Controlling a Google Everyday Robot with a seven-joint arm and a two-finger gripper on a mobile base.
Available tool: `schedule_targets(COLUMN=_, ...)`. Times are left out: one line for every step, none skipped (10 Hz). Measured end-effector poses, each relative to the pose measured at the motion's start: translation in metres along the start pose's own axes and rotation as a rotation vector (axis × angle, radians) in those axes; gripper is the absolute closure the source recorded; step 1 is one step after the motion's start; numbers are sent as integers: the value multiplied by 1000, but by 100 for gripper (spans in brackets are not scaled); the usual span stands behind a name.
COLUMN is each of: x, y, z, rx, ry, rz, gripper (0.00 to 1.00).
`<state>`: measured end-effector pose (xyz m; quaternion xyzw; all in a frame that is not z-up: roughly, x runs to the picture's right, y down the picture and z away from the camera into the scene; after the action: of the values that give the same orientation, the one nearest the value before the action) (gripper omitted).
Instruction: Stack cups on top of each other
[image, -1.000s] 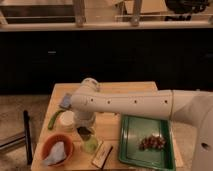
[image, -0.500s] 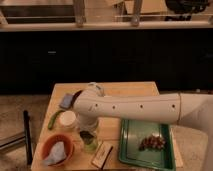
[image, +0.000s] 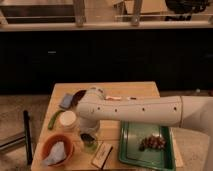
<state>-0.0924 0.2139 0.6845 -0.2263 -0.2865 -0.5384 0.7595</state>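
Note:
A small light green cup (image: 89, 143) stands near the front of the wooden table (image: 135, 90). A wider white cup (image: 67, 120) stands just to its left. My white arm reaches in from the right across the table, and my gripper (image: 88, 132) hangs straight down from the wrist directly over the green cup, at its rim or touching it. The gripper partly hides the top of that cup.
An orange bowl (image: 56, 149) holding a grey cloth is at the front left. A green tray (image: 131, 150) with a brown lump is at the front right. A small flat box (image: 101, 155) lies by the cup. A blue-grey object (image: 65, 101), a dark object (image: 78, 96) and a green item (image: 53, 119) sit at the left.
My forearm has shifted slightly across the table. The gripper has stayed over the green cup, and the cups have not moved.

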Motion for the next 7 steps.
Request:
schedule_targets(x=-1, y=0, z=3, rx=2, ry=-3, rz=1, gripper=95)
schedule_targets(x=-2, y=1, z=5, rx=4, ry=-5, rz=4, gripper=95)
schedule_targets(x=-3, y=3, z=7, rx=6, ry=-8, rz=8, gripper=95)
schedule_targets(x=-3, y=4, z=9, rx=8, ry=-10, rz=11, gripper=95)
schedule_targets(x=-4, y=4, z=12, rx=11, ry=-12, rz=12, gripper=95)
schedule_targets(x=-5, y=5, z=15, rx=14, ry=-13, rz=16, gripper=95)
schedule_targets(x=-5, y=7, z=19, rx=19, ry=-13, rz=19, gripper=94)
